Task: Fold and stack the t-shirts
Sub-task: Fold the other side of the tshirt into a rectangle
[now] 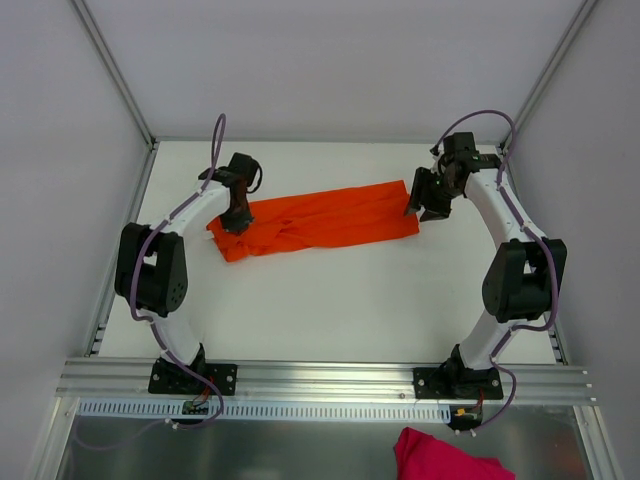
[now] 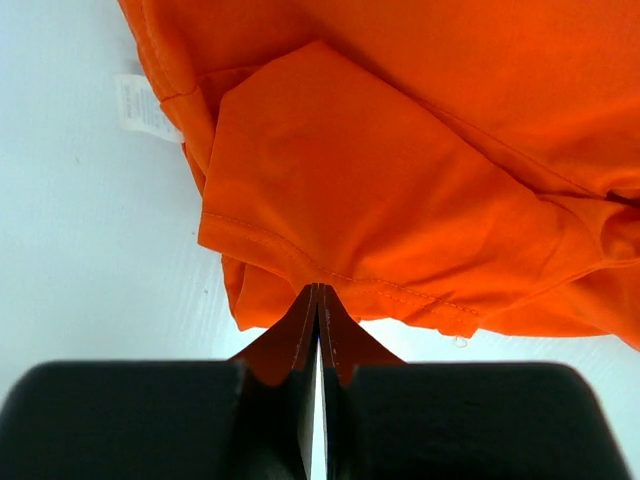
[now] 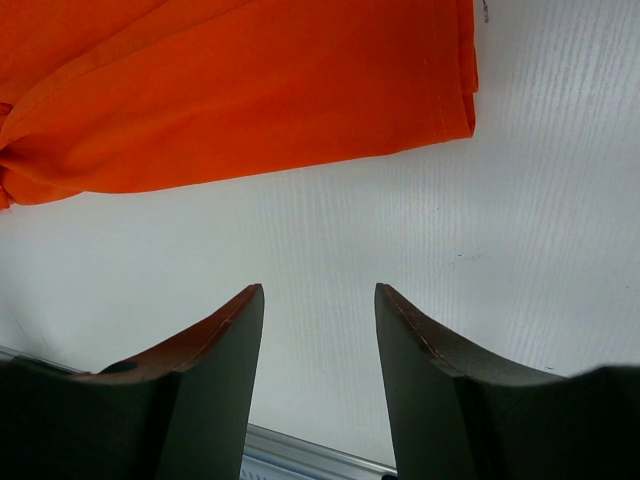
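A bright orange t-shirt (image 1: pixel 320 225) lies on the white table (image 1: pixel 330 300) as a long, loosely folded strip running left to right. My left gripper (image 1: pixel 238 218) stands over its left end. In the left wrist view this gripper (image 2: pixel 320 288) is shut, its tips pinched together right at the stitched hem of the t-shirt (image 2: pixel 400 190). A small white label (image 2: pixel 140 105) pokes out at the upper left. My right gripper (image 1: pixel 424 200) hovers at the strip's right end. Its jaws (image 3: pixel 318 292) are open over bare table, just short of the t-shirt corner (image 3: pixel 300 90).
A pink cloth (image 1: pixel 440 458) lies on the metal shelf in front of the arm bases. An aluminium rail (image 1: pixel 320 378) runs along the table's near edge. Grey walls enclose the table at the left, right and back.
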Motion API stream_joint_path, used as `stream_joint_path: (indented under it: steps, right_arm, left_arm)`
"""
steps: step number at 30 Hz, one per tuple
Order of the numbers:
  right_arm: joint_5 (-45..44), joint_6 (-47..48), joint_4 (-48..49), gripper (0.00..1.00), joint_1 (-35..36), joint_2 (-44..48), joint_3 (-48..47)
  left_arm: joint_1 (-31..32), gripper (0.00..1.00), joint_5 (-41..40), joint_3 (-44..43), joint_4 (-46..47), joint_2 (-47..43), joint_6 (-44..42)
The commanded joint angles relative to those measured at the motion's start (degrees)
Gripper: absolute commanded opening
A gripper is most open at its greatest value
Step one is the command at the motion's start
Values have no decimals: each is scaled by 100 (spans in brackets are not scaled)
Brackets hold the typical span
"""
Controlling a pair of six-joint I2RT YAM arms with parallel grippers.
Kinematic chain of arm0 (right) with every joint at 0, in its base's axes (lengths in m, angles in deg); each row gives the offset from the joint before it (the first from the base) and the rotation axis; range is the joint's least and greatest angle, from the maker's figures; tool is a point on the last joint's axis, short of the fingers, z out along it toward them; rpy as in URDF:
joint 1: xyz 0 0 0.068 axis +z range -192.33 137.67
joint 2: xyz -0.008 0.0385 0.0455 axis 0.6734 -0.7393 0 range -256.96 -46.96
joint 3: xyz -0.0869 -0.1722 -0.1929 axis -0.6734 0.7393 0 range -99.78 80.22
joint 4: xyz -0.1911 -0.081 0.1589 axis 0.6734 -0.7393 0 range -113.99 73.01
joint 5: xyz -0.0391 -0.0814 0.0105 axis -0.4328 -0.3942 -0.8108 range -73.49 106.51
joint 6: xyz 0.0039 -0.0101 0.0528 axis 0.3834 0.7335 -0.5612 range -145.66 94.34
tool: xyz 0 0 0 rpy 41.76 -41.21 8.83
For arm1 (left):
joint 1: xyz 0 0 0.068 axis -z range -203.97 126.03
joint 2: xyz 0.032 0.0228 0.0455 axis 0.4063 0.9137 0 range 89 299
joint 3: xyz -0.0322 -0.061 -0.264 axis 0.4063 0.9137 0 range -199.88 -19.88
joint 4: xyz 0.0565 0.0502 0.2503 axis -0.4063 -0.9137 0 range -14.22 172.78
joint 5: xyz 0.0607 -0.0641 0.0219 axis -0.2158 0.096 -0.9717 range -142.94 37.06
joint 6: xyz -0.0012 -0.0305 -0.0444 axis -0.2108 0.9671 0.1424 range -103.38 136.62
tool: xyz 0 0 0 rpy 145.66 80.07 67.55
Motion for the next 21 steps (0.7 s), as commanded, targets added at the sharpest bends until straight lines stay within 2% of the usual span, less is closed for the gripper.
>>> stream_joint_path:
  steps: [1, 3, 6, 12, 18, 21]
  right_arm:
    - [22, 93, 48, 52, 44, 194, 24]
    - [22, 85, 39, 52, 53, 185, -2]
    - [31, 85, 39, 52, 53, 185, -11]
    - [40, 93, 22, 52, 44, 194, -2]
    - [49, 102, -5, 52, 44, 238, -19]
    - [58, 120, 4, 51, 44, 256, 16]
  left_arm:
    - [-16, 0, -52, 79, -82, -375, 53]
    - [-8, 0, -34, 185, -99, -411, 36]
    - [-8, 22, 18, 299, -187, -384, 62]
    - [-16, 27, -25, 599, 50, -376, 53]
    - [-16, 20, -140, 520, 147, -51, -17]
    - [-8, 26, -219, 432, 199, -33, -43]
